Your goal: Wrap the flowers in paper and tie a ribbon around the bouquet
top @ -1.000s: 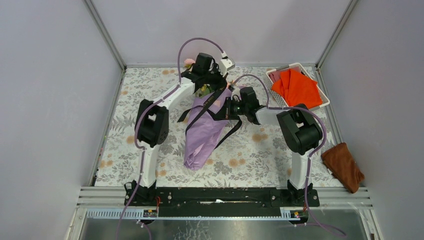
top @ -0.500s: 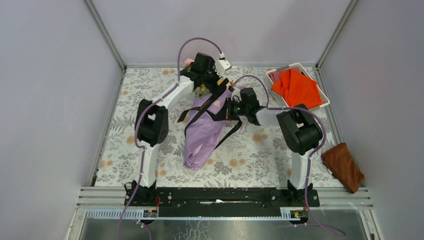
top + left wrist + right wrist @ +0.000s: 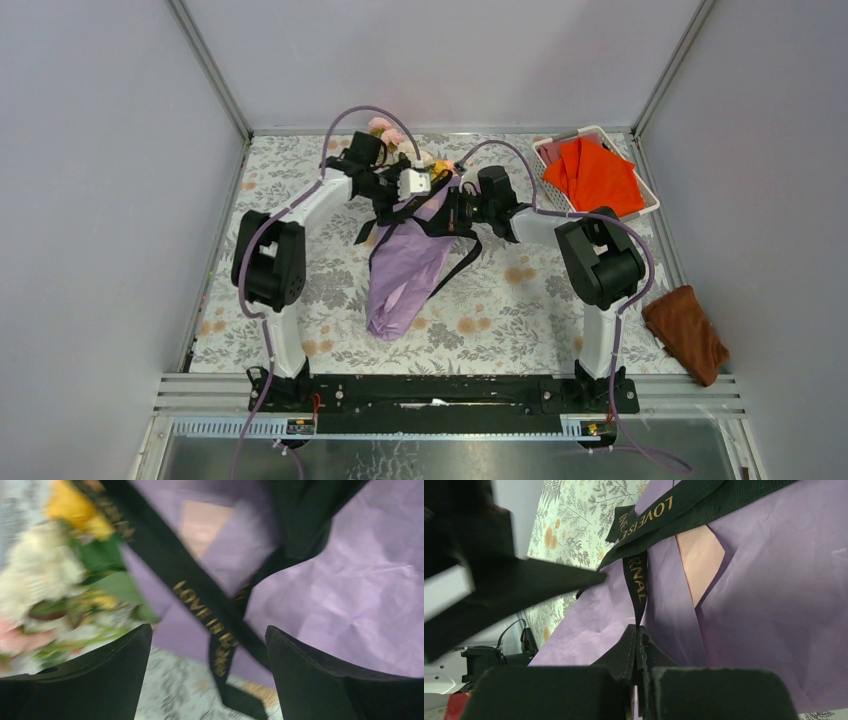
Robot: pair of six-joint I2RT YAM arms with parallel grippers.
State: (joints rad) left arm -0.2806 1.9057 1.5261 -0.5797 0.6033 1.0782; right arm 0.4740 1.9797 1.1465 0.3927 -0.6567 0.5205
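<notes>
Hovering over grey-walled floral tablecloth (image 3: pixel 500 330), left tool (image 3: pixel 207 630) gapes; right tool (image 3: pixel 638 630) seemingly pinches ribbon (image 3: pixel 636 585).

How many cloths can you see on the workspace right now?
2. An orange-red cloth lies folded in the white basket at the far right corner. A brown cloth lies at the near right. The bouquet could hide more.

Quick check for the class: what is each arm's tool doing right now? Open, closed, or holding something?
Left tool: open, gripping nothing.
Right tool: closed on the ribbon.
</notes>
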